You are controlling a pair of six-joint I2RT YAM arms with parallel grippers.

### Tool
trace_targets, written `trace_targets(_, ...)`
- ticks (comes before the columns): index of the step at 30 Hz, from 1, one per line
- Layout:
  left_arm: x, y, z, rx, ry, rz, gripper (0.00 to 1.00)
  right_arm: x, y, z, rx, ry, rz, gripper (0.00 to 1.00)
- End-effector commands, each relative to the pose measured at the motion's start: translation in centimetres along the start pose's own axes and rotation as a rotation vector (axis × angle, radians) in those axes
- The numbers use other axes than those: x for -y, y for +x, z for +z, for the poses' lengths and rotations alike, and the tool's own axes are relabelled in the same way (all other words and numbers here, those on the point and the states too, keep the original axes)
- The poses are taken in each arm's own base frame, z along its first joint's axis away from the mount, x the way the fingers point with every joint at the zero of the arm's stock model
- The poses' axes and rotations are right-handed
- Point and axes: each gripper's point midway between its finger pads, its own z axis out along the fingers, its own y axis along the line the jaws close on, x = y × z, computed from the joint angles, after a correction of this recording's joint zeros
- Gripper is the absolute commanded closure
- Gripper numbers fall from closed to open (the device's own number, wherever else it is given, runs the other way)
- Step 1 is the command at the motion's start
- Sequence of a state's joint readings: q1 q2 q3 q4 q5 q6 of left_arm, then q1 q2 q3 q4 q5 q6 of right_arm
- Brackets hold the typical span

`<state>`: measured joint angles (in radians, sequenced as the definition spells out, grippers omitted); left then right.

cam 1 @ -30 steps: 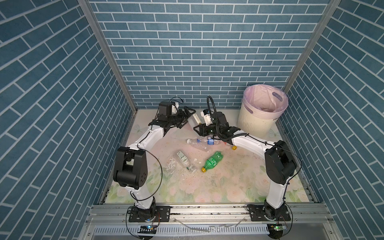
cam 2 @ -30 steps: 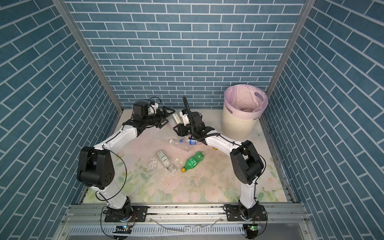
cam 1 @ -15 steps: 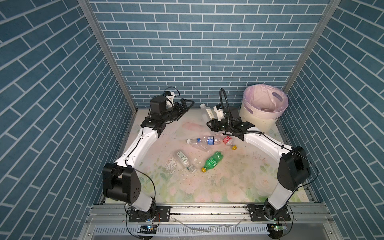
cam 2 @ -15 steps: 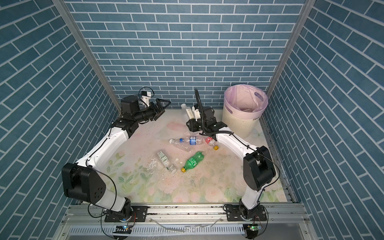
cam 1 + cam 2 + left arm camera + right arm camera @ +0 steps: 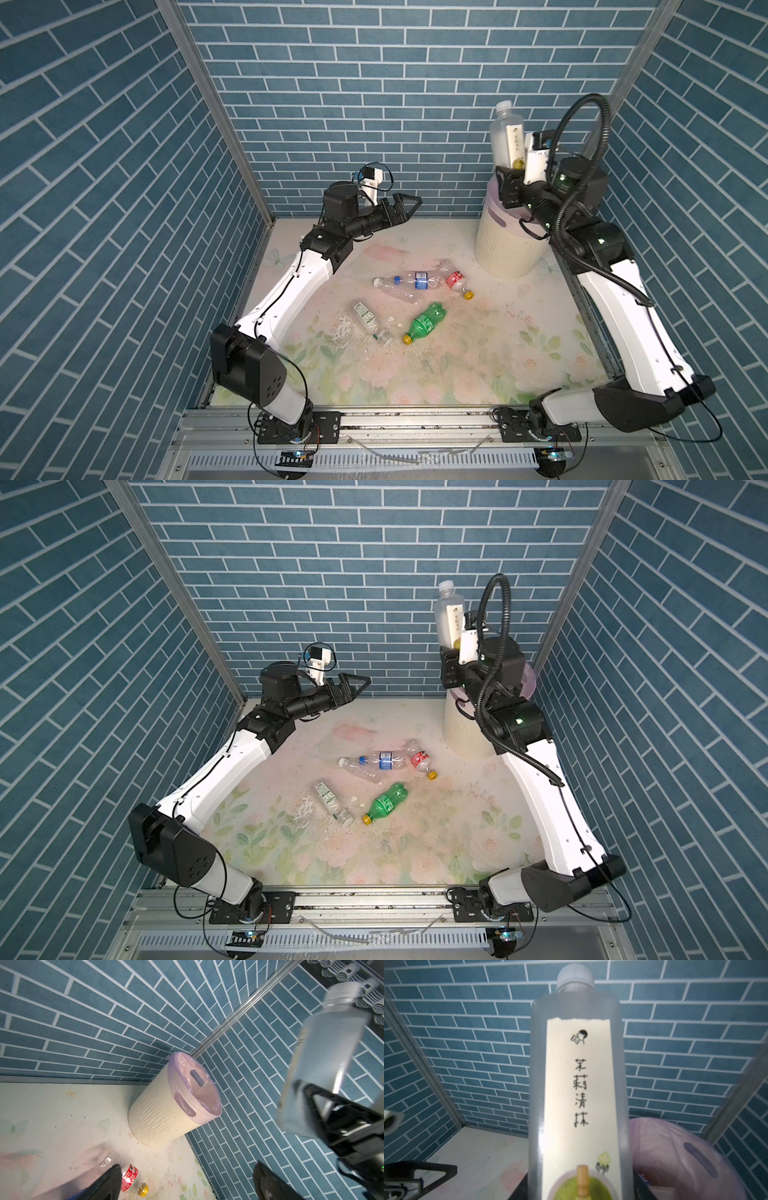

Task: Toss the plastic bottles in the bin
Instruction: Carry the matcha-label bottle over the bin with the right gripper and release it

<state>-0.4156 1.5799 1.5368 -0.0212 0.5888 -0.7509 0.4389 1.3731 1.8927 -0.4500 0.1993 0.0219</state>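
One bin (image 5: 503,253) – cream, ribbed, lined with a pale lilac bag – stands in the far right corner of the bench (image 5: 478,353). The left wrist view shows only the upper inside of its liner (image 5: 199,1093); the bottom, and whatever lies there, is hidden. The right pincer (image 5: 510,183) is clenched on the base of a tall frosted bottle (image 5: 505,137) with a cream label (image 5: 579,1084), held upright with the cap up, above rim height at the bin's left side; whether it hangs over the mouth cannot be told, as the arm covers much of the rim in both top views. The left pincer (image 5: 413,208) is released and empty, raised over the middle of the bench. Mid-bench lie a green bottle (image 5: 426,324), a red-labelled bottle (image 5: 456,280), a blue-labelled bottle (image 5: 419,280) overlapping a crushed clear bottle (image 5: 390,287), and a small pale-labelled bottle (image 5: 365,316) – all well apart from both pincers.
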Motion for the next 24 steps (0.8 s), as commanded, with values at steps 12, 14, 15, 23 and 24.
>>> trace_targets(12, -2.7, 1.9, 1.3, -0.050, -0.033, -0.038, 0.01, 14.2, 13.6, 7.7, -0.412, 0.384, 0.095, 0.20)
trace_targets(14, -3.2, 2.3, 1.5, -0.059, -0.045, -0.043, 0.01, 13.2, 10.7, 6.3, -0.305, 0.350, 0.111, 0.01)
trace_targets(15, -3.4, 2.4, 1.5, -0.060, -0.047, -0.045, 0.01, 12.8, 9.5, 5.7, -0.265, 0.335, 0.109, 0.01)
trace_targets(23, -4.5, 3.6, 2.5, -0.101, -0.038, -0.090, 0.01, 10.4, 7.2, 4.3, -0.221, 0.261, 0.127, 0.01)
trace_targets(24, -4.7, 3.8, 2.5, -0.106, -0.040, -0.092, 0.01, 10.0, 7.3, 4.4, -0.224, 0.253, 0.125, 0.01)
